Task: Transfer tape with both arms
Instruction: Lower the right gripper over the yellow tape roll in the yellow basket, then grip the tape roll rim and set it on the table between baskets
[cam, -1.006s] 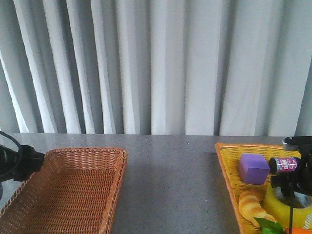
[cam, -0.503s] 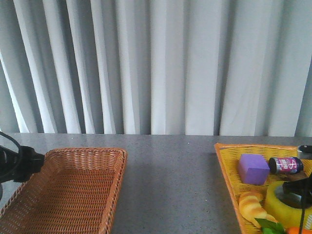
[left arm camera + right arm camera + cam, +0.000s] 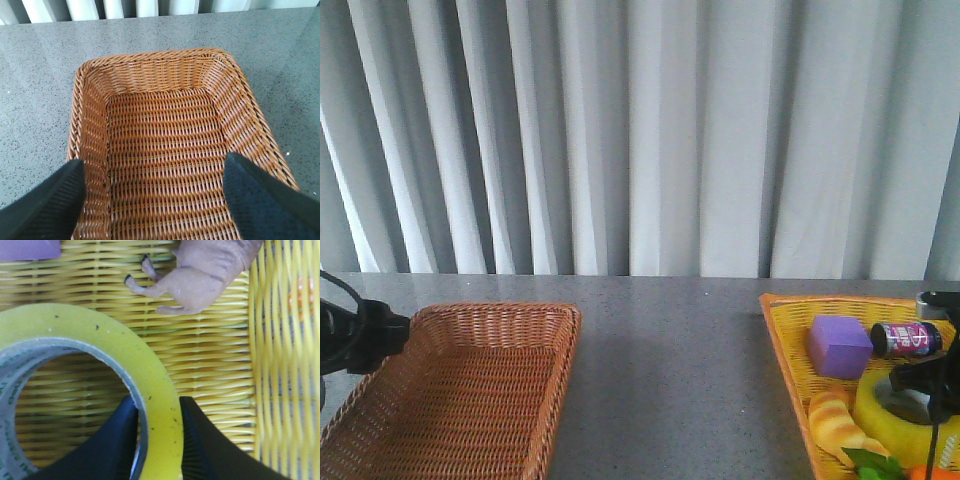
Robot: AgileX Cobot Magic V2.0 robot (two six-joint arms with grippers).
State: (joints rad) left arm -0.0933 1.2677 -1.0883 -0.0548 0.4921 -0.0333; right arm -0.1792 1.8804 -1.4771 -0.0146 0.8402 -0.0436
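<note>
Tape, wide roll of translucent yellow packing tape [image 3: 95, 335] with a white printed inner core: lay flat in the yellow woven plastic basket [image 3: 782, 330] at the right of the grey speckled surface [image 3: 670, 360].

Right fingers [image 3: 156, 440], black: closed across the roll's wall, one inside the core and one on the outer face, both touching. I judged the hold made; whether the roll was clear of the basket floor I could not tell.

Left fingers [image 3: 155, 197], black: spread wide, holding nothing, hovering over the brown wicker basket [image 3: 150, 75].

Progress, as judged: the pick-up grip was set. Left to do: lift the roll out, carry it toward the middle, pass it to my left fingers, and set it down, presumably in the wicker basket.

Other contents of the yellow basket, front view: purple foam cube [image 3: 839, 346]; small dark can with a pink label [image 3: 905, 339]; golden toy croissant [image 3: 838, 420].

View notes:
- Front view gave the layout: wicker basket at left, yellow basket at right, well apart, bare surface between. It did not show my right fingers' contact on the roll.
- Right wrist view alone showed that contact, and also a tan toy animal figure [image 3: 205, 270] lying near the roll, apart from it.
- Left wrist view alone showed most of the woven floor of the wicker basket, with no object in it.
</note>
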